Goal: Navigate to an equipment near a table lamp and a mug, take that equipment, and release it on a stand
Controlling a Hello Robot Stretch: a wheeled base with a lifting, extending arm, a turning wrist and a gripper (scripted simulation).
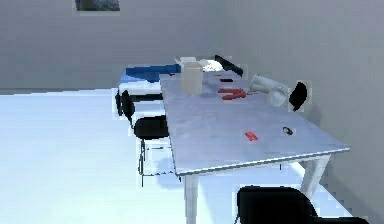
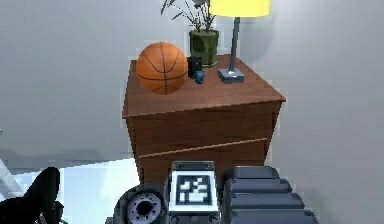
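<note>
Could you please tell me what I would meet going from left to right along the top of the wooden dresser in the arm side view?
Basketball → small dark mug → table lamp.

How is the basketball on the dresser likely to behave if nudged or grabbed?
The basketball is round and rests on the flat dresser top near an edge, so a nudge would probably roll it off. Its wide curved surface looks hard to grip securely.
</note>
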